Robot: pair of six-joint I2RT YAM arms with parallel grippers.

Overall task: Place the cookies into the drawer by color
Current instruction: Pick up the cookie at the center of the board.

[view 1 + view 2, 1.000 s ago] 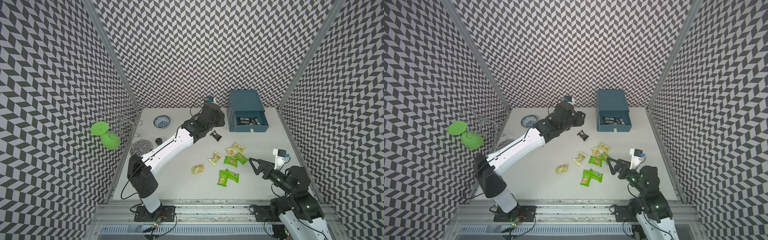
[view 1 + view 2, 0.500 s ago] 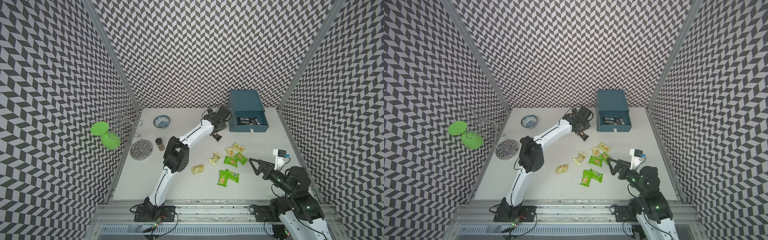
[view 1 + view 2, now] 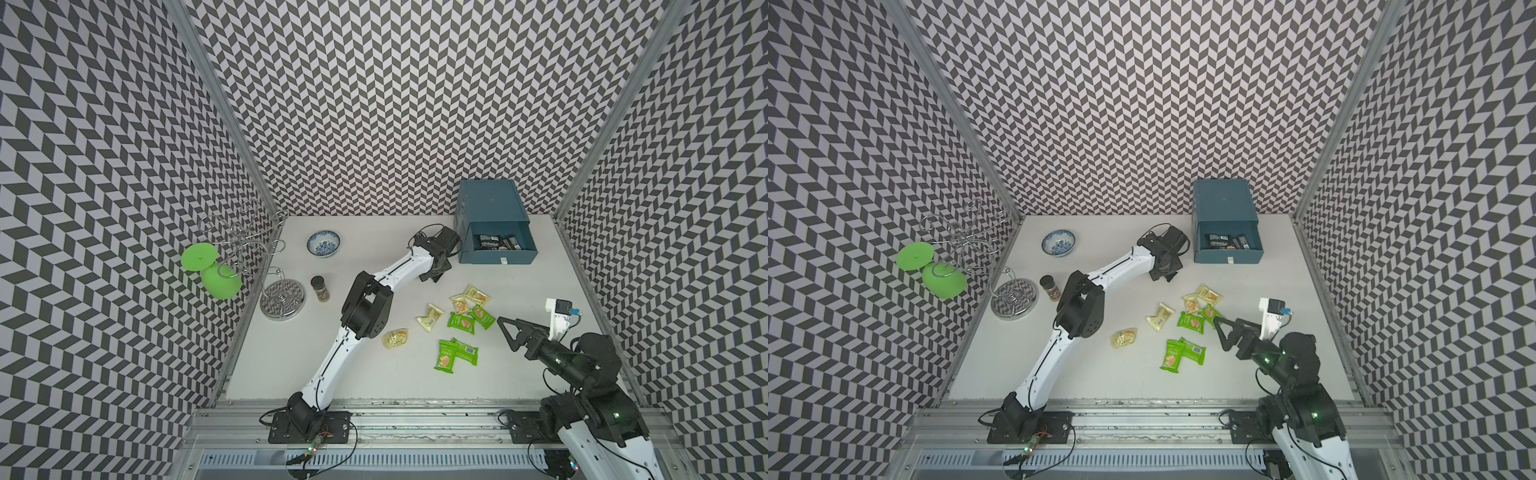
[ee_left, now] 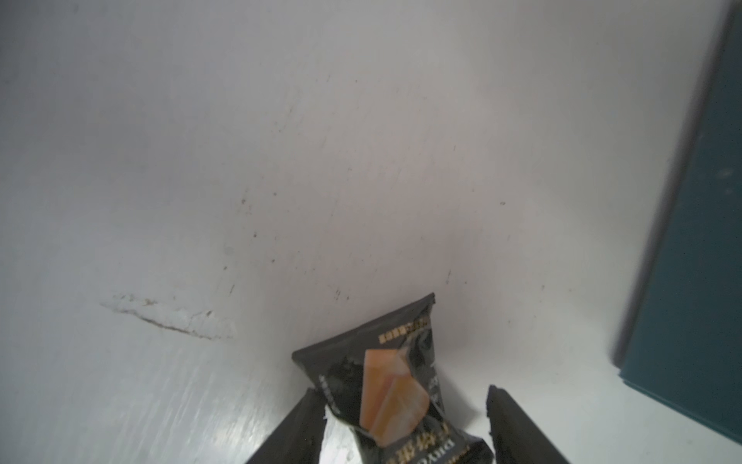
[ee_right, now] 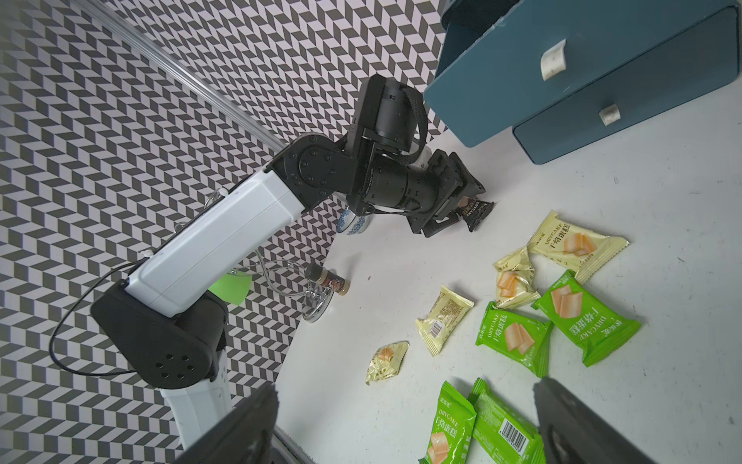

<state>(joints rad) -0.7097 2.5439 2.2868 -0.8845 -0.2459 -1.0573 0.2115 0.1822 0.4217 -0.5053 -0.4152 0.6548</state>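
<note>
So — my left claw (image 4: 401,390) half spread, straddling black cookie packet (image 4: 381,361) just beside drawer (image 3: 496,257); right claw (image 5: 405,385) gaping wide, empty.

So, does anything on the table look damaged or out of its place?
Yes: the white table top has a chipped, rough scratch near the black foil cookie packet. One pale yellow foil packet lies crumpled, apart from the others.

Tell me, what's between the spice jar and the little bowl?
Nothing. In both top views the table between the jar and the bowl is bare.
</note>
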